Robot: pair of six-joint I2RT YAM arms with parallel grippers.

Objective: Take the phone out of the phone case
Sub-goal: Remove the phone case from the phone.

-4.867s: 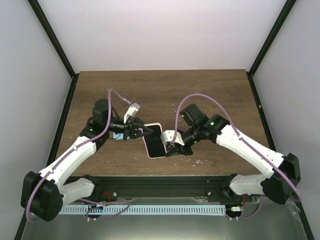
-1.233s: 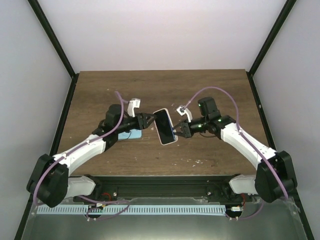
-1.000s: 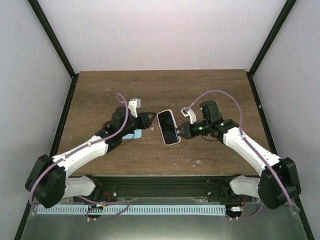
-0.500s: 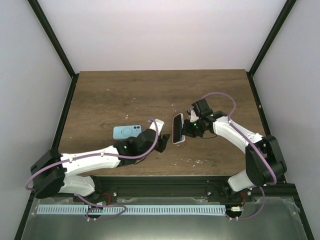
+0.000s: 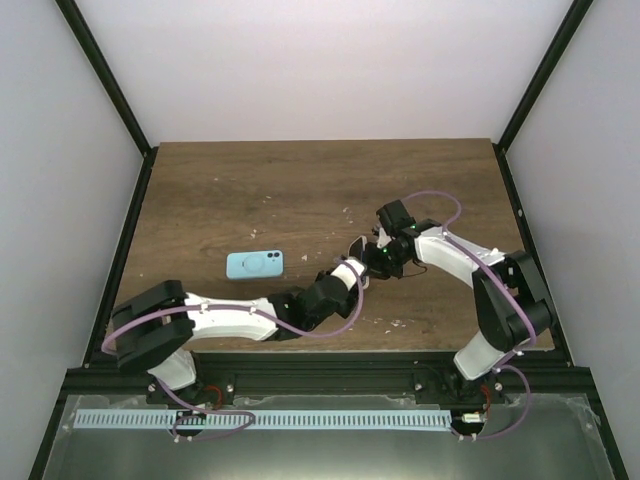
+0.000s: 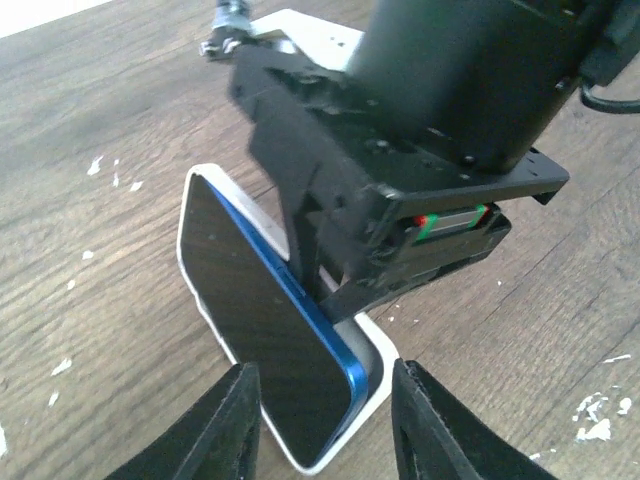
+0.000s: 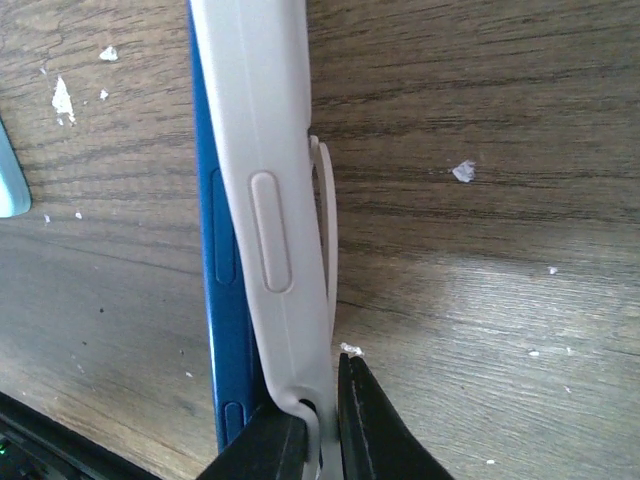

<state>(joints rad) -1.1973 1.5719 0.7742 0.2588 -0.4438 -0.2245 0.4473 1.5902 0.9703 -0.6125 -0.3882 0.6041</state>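
The phone (image 6: 265,320) has a black screen and a blue rim, and sits in a white case (image 6: 375,355). It is held on edge just above the table and shows edge-on in the top view (image 5: 357,248). Its near corner stands a little out of the case. My right gripper (image 7: 320,430) is shut on the white case's (image 7: 265,200) wall, with the blue phone rim (image 7: 225,280) beside it. My left gripper (image 6: 330,430) is open, one finger on each side of the phone's lower corner, not touching it. It reaches in from the left in the top view (image 5: 348,272).
A light blue phone-shaped object (image 5: 254,264) lies flat on the wooden table (image 5: 250,190) to the left; its edge shows in the right wrist view (image 7: 8,170). White crumbs are scattered on the wood near the front edge.
My left arm has let go of the phone and swung right and low back to it. My right gripper has turned the phone from flat onto its edge.
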